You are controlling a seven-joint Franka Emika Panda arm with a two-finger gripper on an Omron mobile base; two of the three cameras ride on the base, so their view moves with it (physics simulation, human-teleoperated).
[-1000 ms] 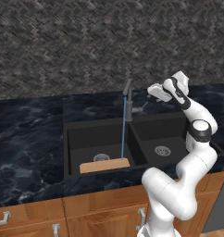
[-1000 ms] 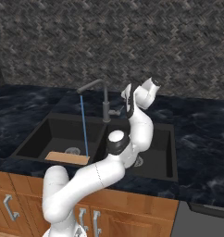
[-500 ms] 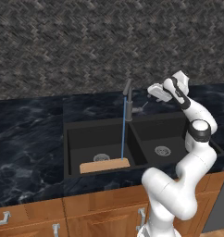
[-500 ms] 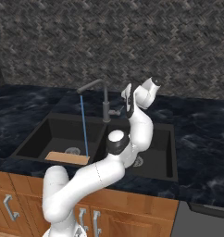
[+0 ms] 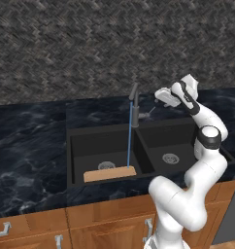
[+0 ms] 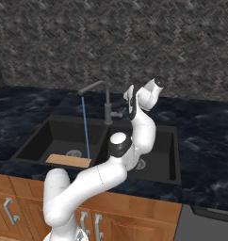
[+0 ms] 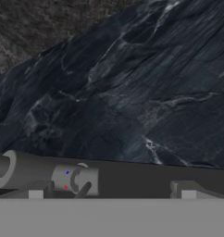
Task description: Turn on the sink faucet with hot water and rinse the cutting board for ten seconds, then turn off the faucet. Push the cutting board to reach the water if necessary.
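Two basins made up the matte black sink (image 5: 153, 141), set in dark marbled counter (image 5: 27, 146). I saw the slim gray faucet (image 5: 134, 104) running a thin blue stream of water (image 5: 129, 138) onto the tan wooden cutting board (image 5: 109, 173), flat in the larger basin. My gripper (image 5: 160, 96) hung wide apart, holding nothing, just beside the faucet's side lever (image 5: 146, 115).

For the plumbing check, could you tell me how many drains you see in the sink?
2: one drain in the left basin behind the cutting board, one drain in the right basin.
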